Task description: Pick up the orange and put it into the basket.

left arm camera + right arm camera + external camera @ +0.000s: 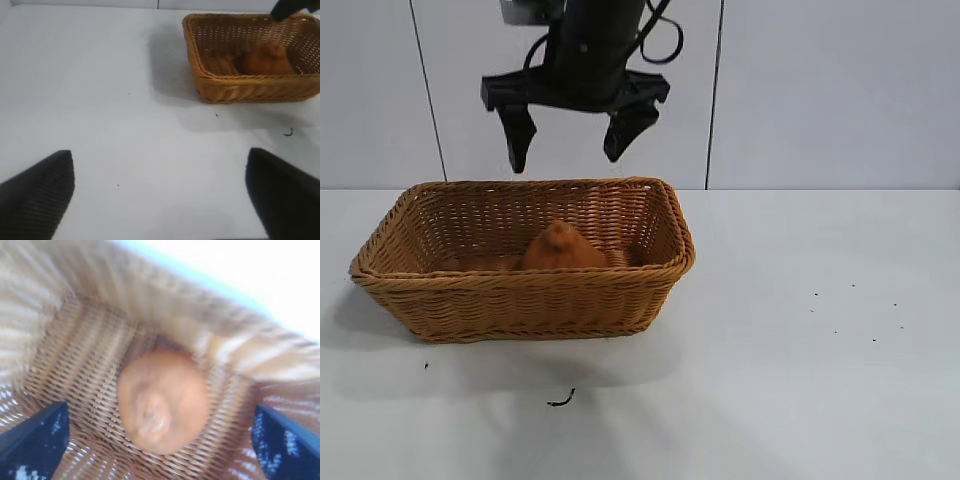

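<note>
Exterior level, facing basket [520,300]; left wrist distant; right wrist close above; all share basket

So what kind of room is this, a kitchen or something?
More likely a robot test bench: a plain white table, bare white wall panels, and a black open gripper hanging over a tan woven wicker basket holding a dull-orange knobby fruit.

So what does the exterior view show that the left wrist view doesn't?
Only the exterior view shows the right gripper whole, open, hanging above the basket, which it shows entire. Only the left wrist view shows the open left gripper over bare table, apart from the basket. Both show the orange lying in the basket and a dark scrap on the table.
</note>
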Robot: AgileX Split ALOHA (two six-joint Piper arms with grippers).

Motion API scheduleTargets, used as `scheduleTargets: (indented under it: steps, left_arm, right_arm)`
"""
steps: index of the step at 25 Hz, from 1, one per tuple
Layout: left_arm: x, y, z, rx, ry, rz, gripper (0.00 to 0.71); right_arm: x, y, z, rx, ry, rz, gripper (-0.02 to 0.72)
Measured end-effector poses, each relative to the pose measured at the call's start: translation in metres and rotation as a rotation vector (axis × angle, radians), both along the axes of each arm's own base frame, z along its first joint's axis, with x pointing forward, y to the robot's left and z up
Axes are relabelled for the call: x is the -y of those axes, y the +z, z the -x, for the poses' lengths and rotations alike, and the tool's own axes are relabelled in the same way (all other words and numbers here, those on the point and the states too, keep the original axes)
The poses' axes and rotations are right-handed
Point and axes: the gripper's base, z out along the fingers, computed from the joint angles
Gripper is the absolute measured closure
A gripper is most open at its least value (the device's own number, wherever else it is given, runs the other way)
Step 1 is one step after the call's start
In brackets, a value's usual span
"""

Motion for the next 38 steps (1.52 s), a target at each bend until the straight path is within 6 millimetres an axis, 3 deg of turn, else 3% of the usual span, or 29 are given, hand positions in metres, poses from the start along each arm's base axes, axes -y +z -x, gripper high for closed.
scheduleTargets:
  steps: [7,14,17,22,25,29,34,38]
  left_arm:
    - [0.0,0.0,0.0,0.001,0.0,0.0,0.044]
    - [0.0,0.0,0.0,0.001,0.0,0.0,0.044]
    - [0.0,0.0,0.0,0.001,0.0,0.0,0.044]
    - [0.0,0.0,0.0,0.001,0.0,0.0,0.044]
    - [0.0,0.0,0.0,0.001,0.0,0.0,0.044]
    - [0.0,0.0,0.0,0.001,0.0,0.0,0.044]
    - [0.0,0.0,0.0,0.001,0.0,0.0,0.044]
    - [0.0,0.0,0.0,0.001,0.0,0.0,0.044]
  right_arm:
    - [0.107,0.0,-0.044,0.007,-0.224,0.036,0.015]
    - [0.2,-0.001,-0.059,-0.028,-0.411,0.048,0.017]
    - [0.222,-0.004,-0.06,-0.046,-0.456,0.023,0.021]
    - [0.227,-0.021,-0.054,-0.121,-0.466,0.023,0.021]
    - [0.227,-0.027,-0.04,-0.181,-0.458,0.038,0.021]
    - [0.229,-0.015,-0.007,-0.236,-0.454,0.052,0.021]
    - [0.233,0.011,0.059,-0.282,-0.45,0.067,0.021]
    - [0.236,0.033,0.125,-0.284,-0.45,0.064,0.021]
